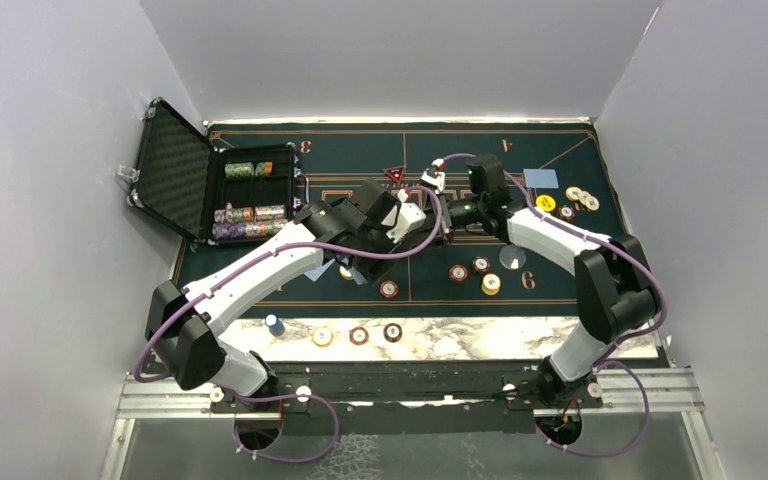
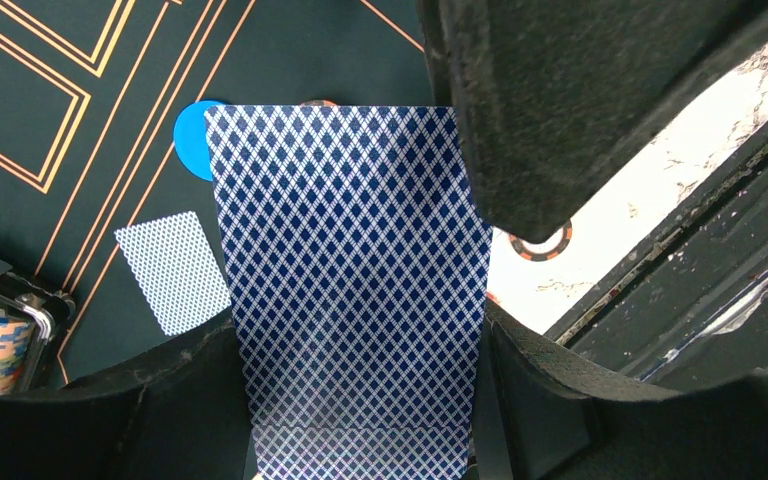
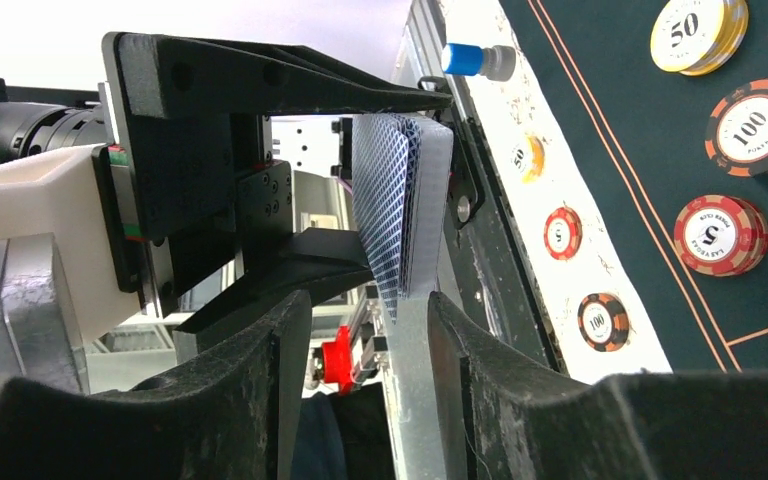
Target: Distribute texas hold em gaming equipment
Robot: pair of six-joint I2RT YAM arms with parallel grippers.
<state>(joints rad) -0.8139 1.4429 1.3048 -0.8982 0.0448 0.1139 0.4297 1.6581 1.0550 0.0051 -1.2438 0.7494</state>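
Blue-backed playing cards: stack with diamond-lattice backs, held in the air over the middle of the dark green felt mat with orange lines. Left pincer: pinching the stack by its two long edges. Right pincer: spread, one black finger either side of the stack's end; contact cannot be told. Loose face-down card: flat on the mat, left of centre, near a flat blue disc. Second loose card: mat's far right corner. Small red triangular marker: mat's far middle. Red-brown-and-white round chips: two on the mat right of centre, beside a yellow chip and a clear disc. Flat yellow disc with further chips: mat's right edge. Three single chips: on the white marble desk strip along the mat's near edge. Black foam-lined case: open at the mat's left edge, chip rows inside.
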